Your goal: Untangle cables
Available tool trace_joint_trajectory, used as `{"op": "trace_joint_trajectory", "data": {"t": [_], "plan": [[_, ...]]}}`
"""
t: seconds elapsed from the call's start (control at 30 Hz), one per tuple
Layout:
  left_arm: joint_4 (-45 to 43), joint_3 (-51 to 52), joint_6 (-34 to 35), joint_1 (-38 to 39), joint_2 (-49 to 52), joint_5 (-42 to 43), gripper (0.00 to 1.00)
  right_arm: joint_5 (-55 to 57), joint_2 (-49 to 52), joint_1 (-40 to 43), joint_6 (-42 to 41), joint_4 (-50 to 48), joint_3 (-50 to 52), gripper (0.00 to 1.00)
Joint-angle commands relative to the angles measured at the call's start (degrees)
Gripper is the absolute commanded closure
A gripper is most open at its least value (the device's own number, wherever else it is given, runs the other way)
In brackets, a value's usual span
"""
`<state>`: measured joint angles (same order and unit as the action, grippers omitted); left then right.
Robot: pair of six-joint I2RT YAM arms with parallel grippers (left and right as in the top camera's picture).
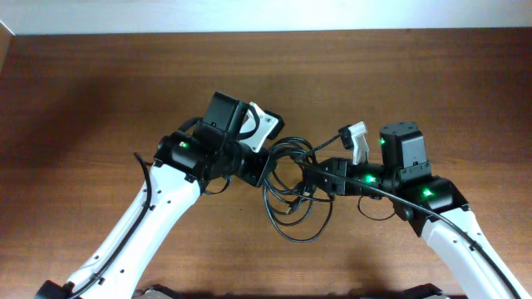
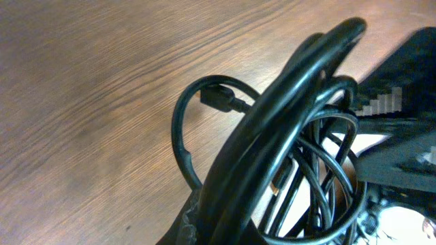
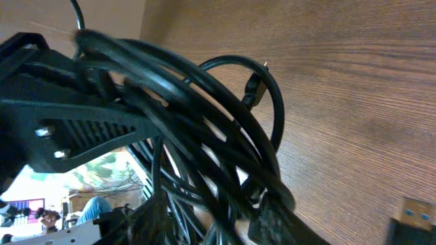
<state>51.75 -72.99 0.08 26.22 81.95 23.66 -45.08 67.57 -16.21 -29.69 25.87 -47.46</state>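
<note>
Surface: a brown wood-grain table (image 1: 100, 75) fills the overhead view, with a pale strip (image 1: 249, 15) along the top edge of the frame.
Arms: two white-and-black arms rise from the lower left and lower right corners and meet near the middle of the frame, green lights lit on their joints.
Cables: the cables (image 1: 287, 184) sit as one tangled bundle of thin black cords at frame centre, between the two arm tips. Their loops spill toward the lower middle and hang above the wood.
Left gripper: the left gripper (image 1: 256, 166) meets the bundle's left side. In its wrist view the cords (image 2: 272, 136) rise straight out of the bottom edge, close to the lens, so it appears pressed together on them.
Right gripper: the right gripper (image 1: 314, 172) reaches in from the right and touches the bundle's right side. In its wrist view a dark finger (image 3: 272, 218) at the bottom edge lies by the cords (image 3: 204, 116), the gripper still partly open.
Plug: one small black plug (image 2: 218, 97) ends a free loop that arches clear of the bundle above the wood. The same plug (image 3: 253, 88) shows upper centre in the right wrist view.
Tangle: several strands cross and nest inside one another. How many separate cords there are cannot be told.
</note>
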Motion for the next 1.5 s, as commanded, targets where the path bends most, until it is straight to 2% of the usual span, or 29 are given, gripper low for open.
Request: {"op": "trace_joint_trajectory", "data": {"t": [0.0, 0.1, 0.13, 0.23, 0.33, 0.47, 0.57, 0.77, 0.93, 0.97, 1.03, 1.07, 1.13, 1.27, 1.3, 1.33, 1.4, 1.47], "plan": [[-1.8, -1.3, -2.5, -0.1, -1.3, 8.5, 1.0, 2.5, 0.1, 0.1, 0.8, 1.0, -0.7, 0.64], [-1.8, -1.3, -2.5, -0.1, -1.3, 8.7, 1.0, 2.6, 0.1, 0.0, 0.8, 1.8, -0.7, 0.94], [-1.8, -1.3, -2.5, -0.1, -1.3, 8.6, 1.0, 2.6, 0.1, 0.0, 0.8, 1.9, -0.7, 0.96], [-1.7, -1.3, -2.5, -0.1, -1.3, 6.3, 1.0, -1.5, 0.1, 0.1, 0.8, 1.6, -0.7, 0.96], [-1.7, -1.2, -2.5, -0.1, -1.3, 5.9, 0.87, -7.2, 0.0, 0.2, 2.9, -0.7, -0.7, 0.96], [-0.3, -1.1, -2.3, -0.1, -1.3, 5.9, 0.86, -18.4, 0.0, 3.7, 3.3, -9.3, -0.8, 0.96], [1.2, -0.9, -1.3, -0.1, -1.3, 6.1, 0.85, -19.8, 0.0, 7.1, 3.3, -11.7, -0.8, 0.96], [2.2, -0.9, 0.5, 3.8, -1.3, 6.7, 0.99, -15.4, 0.0, 14.6, 3.3, -11.9, -0.8, 0.96], [2.2, -0.9, 0.5, 5.9, -1.3, 2.4, 1.0, -7.2, 0.0, 16.3, 3.3, -10.6, -0.8, 0.86], [2.1, -0.9, 0.5, 5.9, -1.3, 1.9, 0.98, -6.7, 0.0, 16.3, 3.3, -9.5, -0.8, 0.83], [1.9, -0.9, 0.5, 5.9, -1.3, 2.0, 0.85, -6.7, 0.0, 16.3, 3.3, -6.3, -0.8, 0.74], [1.7, -0.9, 0.5, 5.9, -1.3, 1.9, 0.83, -6.7, 0.0, 16.3, 3.4, -4.8, -0.8, 0.7], [1.7, -0.9, 0.5, 5.9, -1.3, 1.7, 0.8, -6.7, 0.0, 16.3, 3.4, -2.2, -0.8, 0.66], [1.4, -0.9, 0.5, 5.9, -1.3, -4.5, 0.79, -1.7, 0.0, 16.3, 3.4, 4.6, -0.7, 0.55], [1.4, -0.9, 0.5, 5.9, -1.3, -4.5, 0.76, 0.0, 0.0, 16.3, 3.4, 6.2, -0.7, 0.54], [1.4, -0.9, 0.5, 5.9, -1.3, -4.5, 0.67, 1.2, 0.0, 16.3, 3.4, 7.3, -0.7, 0.53], [1.4, -0.9, 0.5, 5.9, -1.3, -4.4, 0.01, 3.2, 0.0, 16.2, 3.4, 8.7, -0.7, 0.53], [1.5, -0.9, 1.6, 5.9, -1.3, -4.4, 0.01, 5.9, 0.0, 16.2, 3.4, 10.5, -0.7, 0.53]]}}
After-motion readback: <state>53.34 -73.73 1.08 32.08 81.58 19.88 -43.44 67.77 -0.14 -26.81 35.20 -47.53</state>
